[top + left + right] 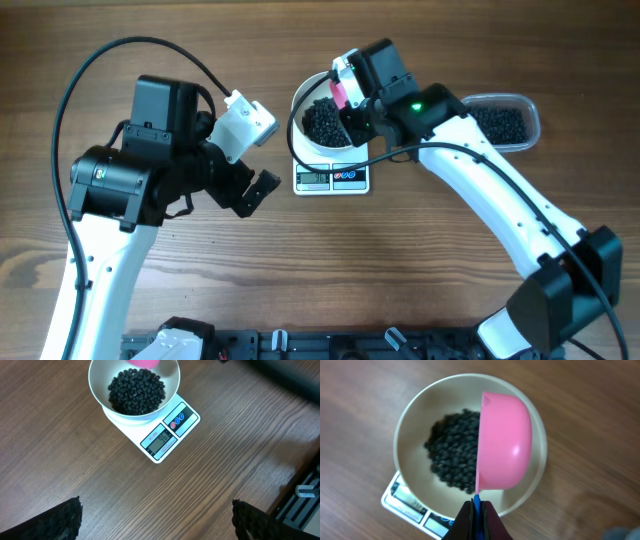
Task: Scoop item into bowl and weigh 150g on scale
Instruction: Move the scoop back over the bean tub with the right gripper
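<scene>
- Right tool (476,510) clamped tight on the pink scoop (504,442), which is tipped sideways just ahead of it
- black beans (452,452) sit below in the white bowl (415,420), on the scale (167,435)
- left tool (157,520) gaping wide, empty, scale ahead of it

Pink scoop (505,442) tipped over bowl (415,420), beads (452,455) inside

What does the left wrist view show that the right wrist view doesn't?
Only left wrist: the scale front-on, its display and three round buttons sharp, plus the left gripper, jaws wide apart and empty. Only right wrist: the pink scoop whole, tipped on its side above the bowl, with the right gripper shut on its handle. Both: the bowl on the scale, black beads inside; left wrist catches only a sliver of the scoop.
</scene>
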You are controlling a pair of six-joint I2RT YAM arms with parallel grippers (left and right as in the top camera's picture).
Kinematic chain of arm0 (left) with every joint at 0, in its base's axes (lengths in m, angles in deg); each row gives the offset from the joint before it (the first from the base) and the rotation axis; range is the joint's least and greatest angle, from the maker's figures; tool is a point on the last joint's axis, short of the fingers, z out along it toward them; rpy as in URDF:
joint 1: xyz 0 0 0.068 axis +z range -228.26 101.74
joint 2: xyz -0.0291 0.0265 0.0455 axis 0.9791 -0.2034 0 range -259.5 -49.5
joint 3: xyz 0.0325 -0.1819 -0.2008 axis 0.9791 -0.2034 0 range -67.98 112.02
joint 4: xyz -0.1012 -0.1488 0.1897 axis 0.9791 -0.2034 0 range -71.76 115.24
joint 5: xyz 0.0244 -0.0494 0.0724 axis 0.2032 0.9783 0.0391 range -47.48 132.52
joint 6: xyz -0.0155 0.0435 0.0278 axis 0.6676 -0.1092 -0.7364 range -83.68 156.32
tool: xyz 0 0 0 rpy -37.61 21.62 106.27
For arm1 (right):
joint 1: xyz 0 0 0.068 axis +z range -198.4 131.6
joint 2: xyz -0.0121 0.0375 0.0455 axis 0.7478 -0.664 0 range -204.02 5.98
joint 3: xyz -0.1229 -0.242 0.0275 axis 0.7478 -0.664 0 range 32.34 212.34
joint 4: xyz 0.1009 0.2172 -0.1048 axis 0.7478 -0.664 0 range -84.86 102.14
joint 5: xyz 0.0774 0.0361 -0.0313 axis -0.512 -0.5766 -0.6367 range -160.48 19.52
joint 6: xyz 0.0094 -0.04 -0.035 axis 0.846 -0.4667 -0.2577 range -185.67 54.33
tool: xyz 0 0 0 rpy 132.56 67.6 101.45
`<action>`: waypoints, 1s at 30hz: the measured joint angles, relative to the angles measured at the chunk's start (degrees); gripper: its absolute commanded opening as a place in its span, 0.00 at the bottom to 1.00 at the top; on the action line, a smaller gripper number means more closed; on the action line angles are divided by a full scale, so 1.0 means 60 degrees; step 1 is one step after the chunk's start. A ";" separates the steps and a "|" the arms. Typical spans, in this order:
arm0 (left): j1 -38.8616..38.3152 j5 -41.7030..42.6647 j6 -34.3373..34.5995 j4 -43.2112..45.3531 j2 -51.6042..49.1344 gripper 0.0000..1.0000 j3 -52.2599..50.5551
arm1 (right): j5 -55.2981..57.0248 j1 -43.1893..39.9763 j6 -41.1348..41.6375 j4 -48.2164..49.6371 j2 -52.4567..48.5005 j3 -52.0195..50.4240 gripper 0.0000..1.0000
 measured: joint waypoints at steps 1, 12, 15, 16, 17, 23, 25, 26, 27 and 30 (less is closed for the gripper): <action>0.0000 0.0000 0.0000 -0.0004 0.0000 1.00 0.0000 | 0.0255 -0.0131 0.0313 -0.0062 0.0237 0.0000 0.04; 0.0007 0.0000 0.0000 0.0000 0.0000 1.00 0.0000 | 0.0627 -0.4659 0.1078 -0.2721 0.2517 0.0076 0.04; 0.0007 0.0000 0.0000 -0.0004 0.0000 1.00 0.0000 | 0.0433 -0.4969 0.1056 -0.3286 0.1847 0.0109 0.04; 0.0007 0.0000 0.0000 0.0000 0.0000 1.00 0.0000 | 0.0466 -0.4969 0.1038 -0.3359 0.1501 0.0106 0.04; 0.0007 0.0000 0.0000 0.0000 0.0000 1.00 0.0000 | 0.0539 -0.4969 0.1035 -0.3348 0.1053 0.0106 0.04; 0.0007 0.0000 0.0000 -0.0004 0.0000 1.00 0.0000 | 0.0710 -0.5013 0.1038 -0.2765 -0.0809 0.0087 0.04; 0.0007 0.0000 0.0000 0.0000 0.0000 1.00 0.0000 | 0.1348 -0.5020 0.1224 -0.2543 -0.1038 0.0062 0.04; 0.0007 0.0000 0.0000 0.0000 0.0000 1.00 0.0000 | 0.1687 -0.5067 0.1290 -0.2470 -0.1038 0.0058 0.04; 0.0007 0.0000 0.0004 0.0000 0.0000 1.00 0.0000 | 0.1920 -0.5144 0.1297 -0.2481 -0.1038 0.0058 0.04; 0.0007 0.0000 0.0000 0.0000 0.0000 1.00 0.0000 | 0.2211 -0.5370 0.1322 -0.2477 -0.1038 0.0058 0.05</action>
